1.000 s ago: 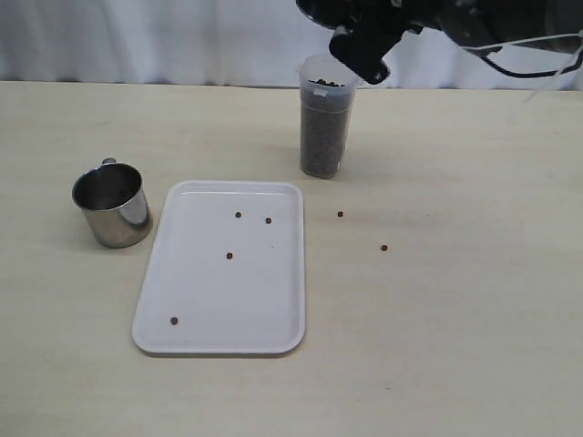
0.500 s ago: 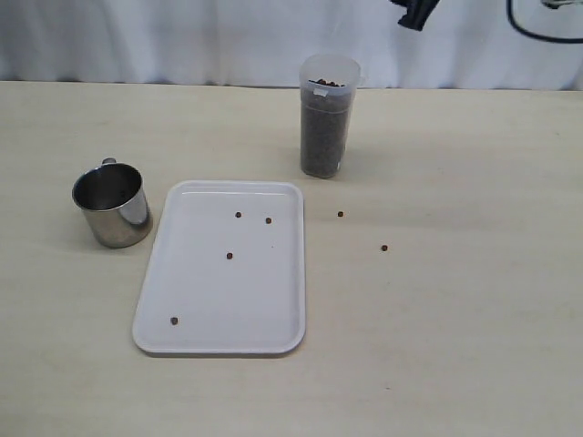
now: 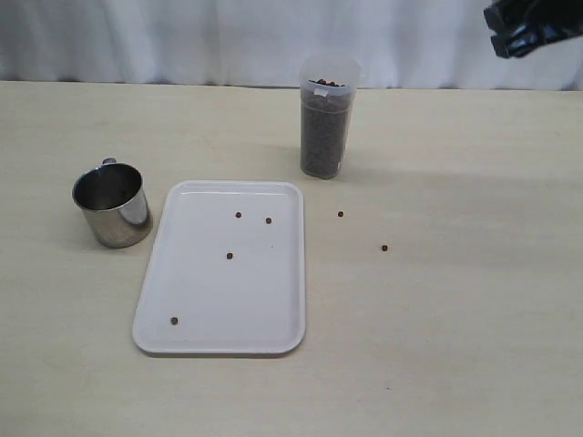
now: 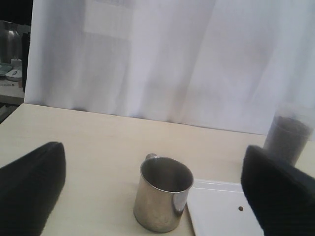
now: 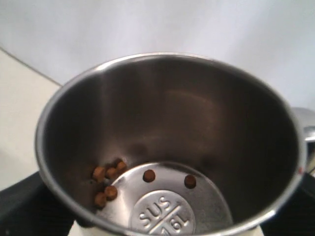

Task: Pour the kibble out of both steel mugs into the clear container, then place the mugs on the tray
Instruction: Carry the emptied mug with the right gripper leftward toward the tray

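- the right jaws are closed on the sides of a shiny stainless-steel mug [image 5: 167,123], lifted high at the far right in front of the white curtain [image 3: 137,36]. a few small round dark-brown kibble pellets [image 5: 109,179] lie on its bottom, so i judge this pour is not fully finished.
- the tall clear plastic container [image 3: 328,82] stands upright on the pale table [image 3: 474,328], beyond the tray and nearly full of kibble.
- the left jaws are wide apart and hold nothing. they face the second steel mug with the small loop handle [image 4: 162,199] without touching it, probably lined up to grasp it. this mug stands upright just beside the tray, and i see no pellets inside it.
- the flat white rectangular tray [image 3: 273,337] carries no mug yet. four stray pellets [image 3: 229,256] lie on it and two more on the table nearby, so a mug put down on one may wobble.
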{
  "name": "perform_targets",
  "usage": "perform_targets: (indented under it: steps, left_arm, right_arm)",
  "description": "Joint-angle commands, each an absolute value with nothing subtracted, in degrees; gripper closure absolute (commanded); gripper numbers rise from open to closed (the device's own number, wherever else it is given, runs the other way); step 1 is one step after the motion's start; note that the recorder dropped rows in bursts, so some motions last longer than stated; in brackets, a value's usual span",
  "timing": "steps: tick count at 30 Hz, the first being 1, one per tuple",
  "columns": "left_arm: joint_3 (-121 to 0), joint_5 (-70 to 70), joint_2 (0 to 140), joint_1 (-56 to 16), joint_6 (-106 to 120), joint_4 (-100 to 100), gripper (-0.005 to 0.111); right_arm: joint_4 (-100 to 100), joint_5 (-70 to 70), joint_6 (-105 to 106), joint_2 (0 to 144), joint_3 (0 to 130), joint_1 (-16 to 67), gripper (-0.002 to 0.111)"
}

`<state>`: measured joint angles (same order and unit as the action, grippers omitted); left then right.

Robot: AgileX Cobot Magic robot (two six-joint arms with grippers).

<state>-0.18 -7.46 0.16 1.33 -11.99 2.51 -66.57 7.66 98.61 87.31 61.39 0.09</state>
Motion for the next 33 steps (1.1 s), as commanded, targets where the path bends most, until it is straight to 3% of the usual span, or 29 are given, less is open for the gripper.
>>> perform_targets:
  steps: [1,9,24,33]
  left_arm:
    - [0.0,-7.0,0.0,1.3,-12.1,2.5,0.01]
    - [0.0,-7.0,0.0,1.3,-12.1,2.5,0.01]
    - [0.0,-7.0,0.0,1.3,-12.1,2.5,0.01]
    - [0.0,-7.0,0.0,1.3,-12.1,2.5,0.01]
  right_arm:
    - [-69.3,9.3,96.3,84.0,53.2,-0.5,0.103]
    - [-74.6,11.2,97.0,83.6,40.1,-0.5,0.103]
    - [-98.3,33.6,114.6,83.6,29.9,-0.5,0.103]
    - [-99.9,35.2,121.3,86.1,30.7,12.6,0.103]
